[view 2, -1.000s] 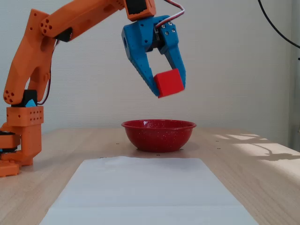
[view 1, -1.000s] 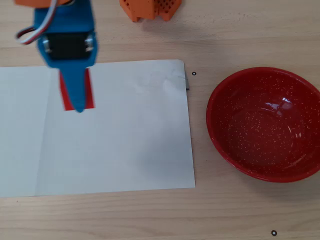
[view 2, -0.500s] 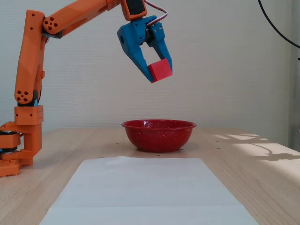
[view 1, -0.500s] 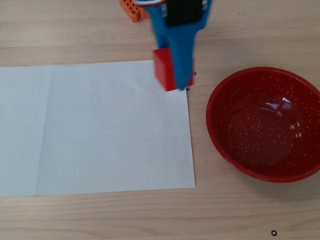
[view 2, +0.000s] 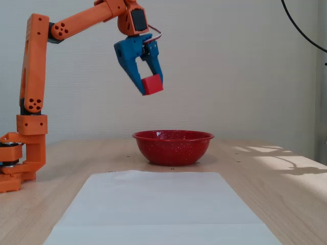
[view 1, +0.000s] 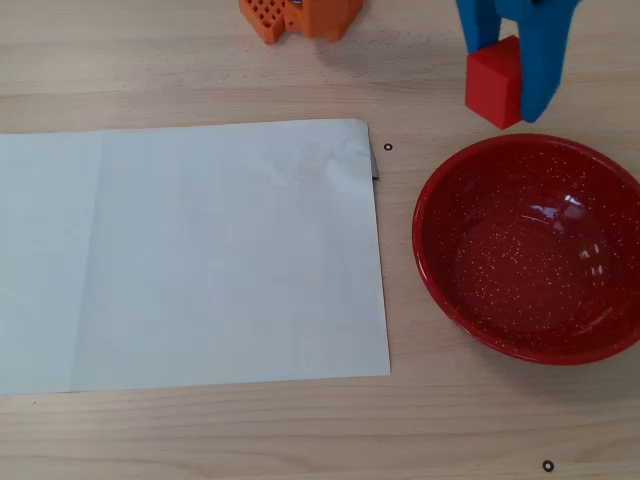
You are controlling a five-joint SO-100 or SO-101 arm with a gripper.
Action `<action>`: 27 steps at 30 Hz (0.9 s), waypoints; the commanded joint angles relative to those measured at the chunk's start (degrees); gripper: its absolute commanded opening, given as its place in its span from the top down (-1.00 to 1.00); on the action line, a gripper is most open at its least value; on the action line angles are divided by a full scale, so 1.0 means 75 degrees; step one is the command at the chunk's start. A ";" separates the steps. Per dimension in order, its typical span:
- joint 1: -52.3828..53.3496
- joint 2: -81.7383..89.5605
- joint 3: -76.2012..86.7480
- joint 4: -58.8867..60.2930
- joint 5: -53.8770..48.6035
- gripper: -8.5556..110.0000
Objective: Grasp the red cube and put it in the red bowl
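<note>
- Cube: the small matte bright-red cube (view 2: 152, 84) hangs high in the air, pinched between the two fingers of the blue claw (view 2: 147, 87) on the orange arm (view 2: 37, 81); the claw is closed on it across two opposite flat faces.
- Position: in the overhead view we see the cube (view 1: 494, 82) just beyond the far rim of the large glossy red speckled bowl (view 1: 440, 270), not yet over its hollow; in the fixed view it sits well above the bowl (view 2: 172, 148) and to its left.
- Handling: we judge the cube light, stiff and not fragile. Its plain faces offer little texture, so a grip square on parallel faces near the middle, as here, seems best; a corner grip might let it twist out.
- Change: half a second ago the cube was over the corner of the white paper sheet (view 1: 190, 255) on the wooden counter (view 1: 200, 430); it has since travelled towards the bowl and farther from the fixed camera, the grip unchanged.
</note>
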 commanded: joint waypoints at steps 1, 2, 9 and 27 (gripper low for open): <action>0.0246 0.1137 -0.0012 -0.0223 -0.0258 0.85; 0.0316 0.1137 0.0234 -0.0469 -0.0316 0.85; 0.0750 0.1031 0.1734 -0.2156 -0.0492 0.84; 0.0363 0.1230 0.1102 -0.1664 -0.0562 0.54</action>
